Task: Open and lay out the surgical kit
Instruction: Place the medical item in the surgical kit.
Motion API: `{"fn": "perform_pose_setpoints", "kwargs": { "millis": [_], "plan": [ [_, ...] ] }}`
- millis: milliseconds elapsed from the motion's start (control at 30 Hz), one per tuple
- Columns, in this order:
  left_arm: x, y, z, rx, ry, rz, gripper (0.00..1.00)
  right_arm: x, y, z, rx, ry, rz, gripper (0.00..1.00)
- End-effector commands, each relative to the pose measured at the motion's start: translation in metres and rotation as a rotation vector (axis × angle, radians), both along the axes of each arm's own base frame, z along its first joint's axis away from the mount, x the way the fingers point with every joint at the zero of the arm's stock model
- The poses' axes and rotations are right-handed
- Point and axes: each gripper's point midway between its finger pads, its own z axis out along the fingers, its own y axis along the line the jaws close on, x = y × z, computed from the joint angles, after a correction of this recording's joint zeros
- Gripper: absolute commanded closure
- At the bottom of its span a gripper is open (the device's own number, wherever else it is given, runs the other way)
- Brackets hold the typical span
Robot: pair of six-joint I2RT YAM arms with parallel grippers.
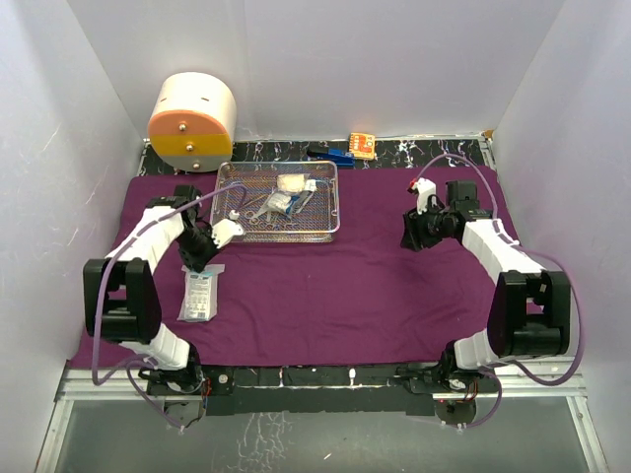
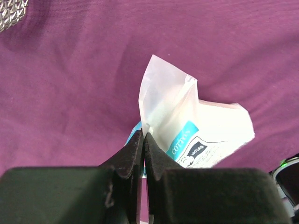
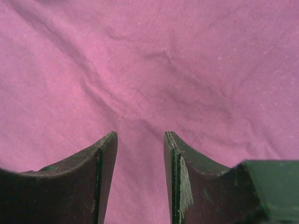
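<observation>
The purple cloth wrap (image 1: 345,286) lies spread flat over the table. On its far left part stands the silver wire-mesh tray (image 1: 335,202), holding steel instruments (image 1: 258,209) and white gauze (image 1: 291,183). A white and teal cotton packet (image 1: 200,294) lies on the cloth in front of the tray. My left gripper (image 1: 202,261) is shut on that packet's far edge, and in the left wrist view the packet (image 2: 205,135) folds upward at the closed tips of the gripper (image 2: 143,135). My right gripper (image 1: 409,241) hangs open over bare cloth (image 3: 154,60) with nothing between its fingers (image 3: 107,154).
A cream-and-orange round drum (image 1: 192,123) stands at the back left beyond the cloth. A small orange item (image 1: 362,145) and a blue one (image 1: 335,155) lie on the dark strip behind the tray. A tray corner (image 2: 11,14) shows in the left wrist view. White walls enclose three sides.
</observation>
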Motion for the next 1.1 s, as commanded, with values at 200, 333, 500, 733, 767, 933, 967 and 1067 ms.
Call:
{"fn": "perform_pose_setpoints", "kwargs": {
  "millis": [200,333,500,733,767,933,967,1067],
  "plan": [
    [0.007,-0.010,-0.016,-0.071,0.062,0.029,1.00,0.014,0.001,0.002,-0.018,-0.035,0.014,0.57],
    [-0.007,-0.007,-0.026,-0.053,0.110,0.039,1.00,0.015,0.002,0.003,-0.013,-0.035,0.015,0.57],
    [-0.018,0.005,-0.030,0.009,0.114,0.047,0.95,0.014,0.002,0.003,-0.011,-0.031,0.017,0.57],
    [0.057,-0.009,0.017,-0.070,-0.134,0.204,0.74,0.012,0.013,0.005,-0.007,-0.035,0.048,0.57],
    [0.069,-0.013,0.026,-0.096,-0.167,0.230,0.71,0.012,0.013,0.005,-0.007,-0.033,0.048,0.56],
    [0.113,-0.046,0.069,-0.279,-0.259,0.328,0.54,0.011,0.014,0.009,-0.008,-0.047,0.050,0.56],
    [0.119,-0.054,0.076,-0.316,-0.269,0.344,0.51,0.011,0.014,0.011,-0.007,-0.050,0.051,0.56],
    [0.148,-0.081,0.094,-0.400,-0.329,0.386,0.42,0.012,0.014,0.013,-0.003,-0.056,0.049,0.56]
  ]
}}
